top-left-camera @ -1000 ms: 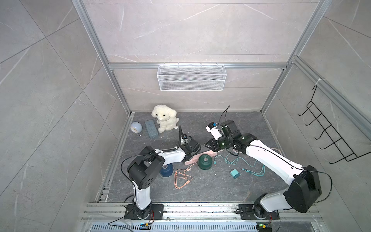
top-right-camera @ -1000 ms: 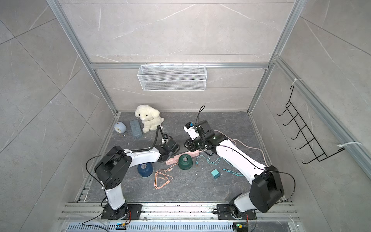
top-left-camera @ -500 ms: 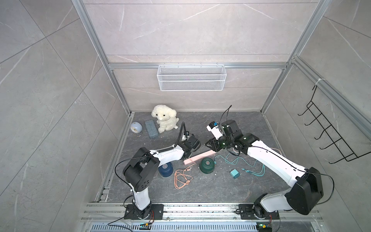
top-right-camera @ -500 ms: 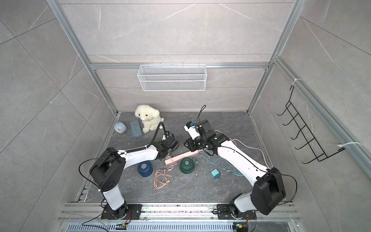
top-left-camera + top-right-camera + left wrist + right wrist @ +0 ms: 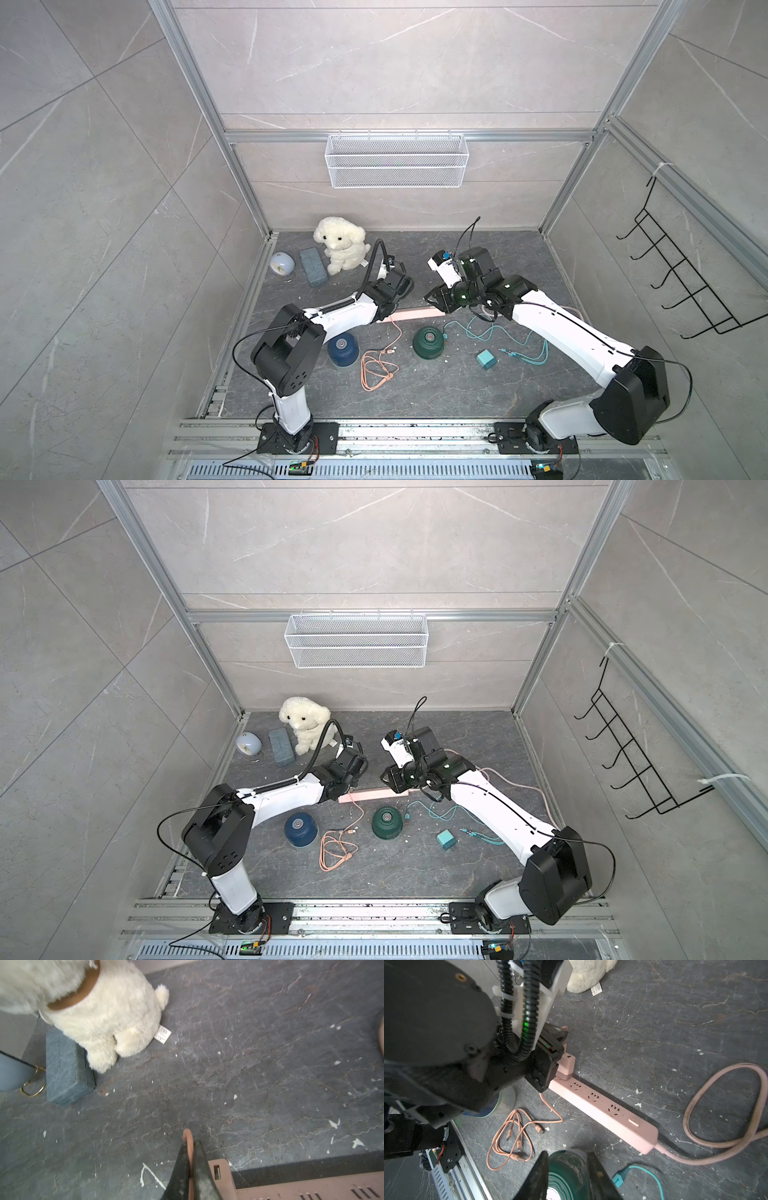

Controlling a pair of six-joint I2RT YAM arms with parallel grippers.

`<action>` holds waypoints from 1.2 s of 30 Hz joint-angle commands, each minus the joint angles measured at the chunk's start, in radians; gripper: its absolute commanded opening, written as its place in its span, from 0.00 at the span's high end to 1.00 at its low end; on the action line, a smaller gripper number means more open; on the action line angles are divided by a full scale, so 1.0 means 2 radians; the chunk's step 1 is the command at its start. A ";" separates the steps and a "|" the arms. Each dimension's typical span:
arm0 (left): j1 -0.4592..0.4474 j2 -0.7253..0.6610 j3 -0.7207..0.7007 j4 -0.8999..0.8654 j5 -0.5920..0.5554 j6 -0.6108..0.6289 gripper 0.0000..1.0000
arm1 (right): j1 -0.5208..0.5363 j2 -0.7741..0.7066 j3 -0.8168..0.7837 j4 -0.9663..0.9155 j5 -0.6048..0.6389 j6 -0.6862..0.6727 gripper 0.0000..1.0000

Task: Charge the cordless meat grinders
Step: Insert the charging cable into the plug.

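Partly hidden navy grinder [image 5: 344, 354], green grinder [image 5: 566, 1165] cropped

We've got the power strip [image 5: 415, 314] lying crosswise mid-floor. In front of it sit the left meat grinder [image 5: 343, 349] and the right meat grinder [image 5: 429, 341], apart, the charging cable [image 5: 376, 368] coiled between them. Right of those, a plug cube [image 5: 485, 358]. Back left, the plush dog [image 5: 340, 249], a case [image 5: 313, 267] just beside it on its left.

plush dog [image 5: 340, 249] rear-left | blue-grey case [image 5: 313, 267] against it | pale round object [image 5: 282, 264], perhaps a jar | wire basket [image 5: 397, 166] on wall
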 commanded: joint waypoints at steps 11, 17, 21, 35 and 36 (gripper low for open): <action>0.014 -0.064 -0.076 0.212 0.007 0.099 1.00 | -0.002 -0.006 0.008 0.001 -0.002 0.012 0.65; 0.014 -0.079 -0.099 0.191 0.014 0.063 1.00 | -0.002 -0.002 0.007 0.000 -0.005 0.015 0.65; 0.014 -0.094 -0.098 0.125 0.029 0.021 0.84 | -0.002 -0.002 0.009 0.000 -0.007 0.017 0.63; 0.053 -0.122 -0.010 -0.022 0.102 0.020 0.15 | -0.001 -0.026 0.008 -0.013 0.000 0.012 0.59; 0.055 -0.128 -0.010 -0.033 0.106 0.017 0.14 | 0.000 -0.028 0.006 -0.013 0.002 0.010 0.59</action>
